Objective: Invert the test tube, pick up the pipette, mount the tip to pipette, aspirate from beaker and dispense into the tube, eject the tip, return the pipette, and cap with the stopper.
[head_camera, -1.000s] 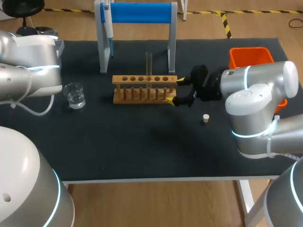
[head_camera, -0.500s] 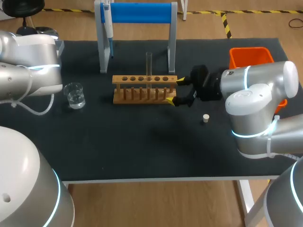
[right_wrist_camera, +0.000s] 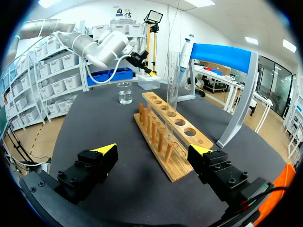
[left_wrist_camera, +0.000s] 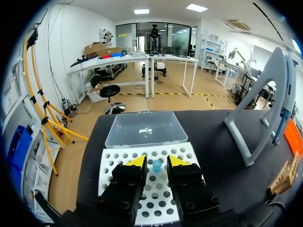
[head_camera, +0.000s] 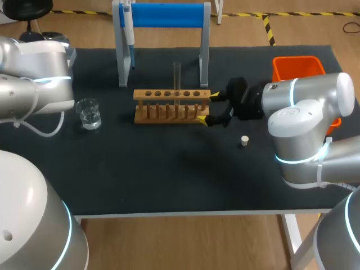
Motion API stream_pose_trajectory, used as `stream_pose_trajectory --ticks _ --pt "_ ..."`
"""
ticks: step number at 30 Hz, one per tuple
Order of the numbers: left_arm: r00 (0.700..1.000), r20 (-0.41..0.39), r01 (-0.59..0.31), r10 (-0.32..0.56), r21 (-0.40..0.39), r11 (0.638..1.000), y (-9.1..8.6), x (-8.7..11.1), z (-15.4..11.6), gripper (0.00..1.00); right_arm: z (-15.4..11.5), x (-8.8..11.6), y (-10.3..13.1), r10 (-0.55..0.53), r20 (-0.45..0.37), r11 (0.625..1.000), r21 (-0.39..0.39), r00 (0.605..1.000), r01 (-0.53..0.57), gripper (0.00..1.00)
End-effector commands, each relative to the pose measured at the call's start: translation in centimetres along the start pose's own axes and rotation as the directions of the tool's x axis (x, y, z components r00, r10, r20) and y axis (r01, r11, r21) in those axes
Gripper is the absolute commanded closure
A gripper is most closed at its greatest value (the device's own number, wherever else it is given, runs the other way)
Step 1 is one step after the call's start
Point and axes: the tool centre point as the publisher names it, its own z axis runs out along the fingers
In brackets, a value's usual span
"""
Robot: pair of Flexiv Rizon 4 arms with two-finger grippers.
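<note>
Your test tube (head_camera: 176,76) stands upright in the wooden rack (head_camera: 171,105), in a hole toward the rack's right end, mouth up. In the right wrist view the test tube (right_wrist_camera: 173,75) rises clear above the rack (right_wrist_camera: 175,142).

Your right end effector (head_camera: 207,107) sits at that same right end of the rack. Its fingers are spread wide, with one yellow tip at each corner of the rack's end, and it has hold of nothing. From its own wrist view the right end effector (right_wrist_camera: 154,150) has the rack's near end lying between and just ahead of the tips.

The pipette (head_camera: 129,34) hangs on the left post of the blue-barred stand (head_camera: 163,15) behind the rack. The beaker (head_camera: 89,112), with a little clear liquid in it, stands left of the rack and well apart from it. The stopper (head_camera: 244,140) lies on the black desk (head_camera: 169,180) in front of the right arm, with the orange bin (head_camera: 297,67) behind that arm.

Your left end effector (left_wrist_camera: 156,161) hangs over a white perforated tip tray (left_wrist_camera: 142,189). Its fingers are slightly apart, with a blue pipette tip (left_wrist_camera: 156,165) standing in the tray between them; neither finger visibly touches it. A clear plastic box (left_wrist_camera: 144,128) lies just beyond the tray.
</note>
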Motion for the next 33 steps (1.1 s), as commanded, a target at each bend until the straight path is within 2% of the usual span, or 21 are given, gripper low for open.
stream_pose_trajectory --ticks 1,13,16,18,20,22,23,33 --pt "1.000 0.003 0.001 -0.001 0.003 1.000 0.01 -0.04 0.51 0.73 -0.12 -0.04 -0.02 0.000 -0.002 1.000 0.000 1.000 0.000 0.00" --pt "1.000 0.001 -0.006 0.006 0.001 1.000 -0.06 0.02 0.73 0.74 -0.12 -0.04 -0.02 0.000 -0.002 1.000 0.000 1.000 0.000 0.00" --pt "1.000 0.001 -0.006 0.006 0.000 1.000 -0.05 0.02 0.75 0.78 -0.12 -0.04 -0.02 0.000 -0.002 1.000 0.000 1.000 0.000 0.00" --pt "1.000 0.001 -0.006 0.006 -0.002 1.000 -0.03 0.03 0.77 0.86 -0.12 -0.04 -0.02 0.000 -0.002 1.000 0.000 1.000 0.000 0.00" --pt "1.000 0.002 -0.005 0.005 -0.003 1.000 -0.02 0.03 0.78 0.88 -0.12 -0.04 -0.02 0.000 -0.002 1.000 0.000 1.000 0.000 0.00" --pt "1.000 0.002 -0.006 0.006 -0.004 1.000 -0.02 0.03 0.81 0.98 -0.12 -0.04 -0.02 0.000 -0.002 1.000 0.000 1.000 0.000 0.00" --pt "1.000 0.002 -0.006 0.006 -0.005 1.000 0.00 0.03 0.84 1.00 -0.12 -0.04 -0.02 0.000 -0.002 1.000 0.000 1.000 0.000 0.00" --pt "1.000 0.010 -0.001 0.001 -0.002 1.000 -0.01 -0.05 0.62 1.00 -0.12 -0.04 -0.02 0.000 -0.002 1.000 0.000 1.000 0.000 0.00"
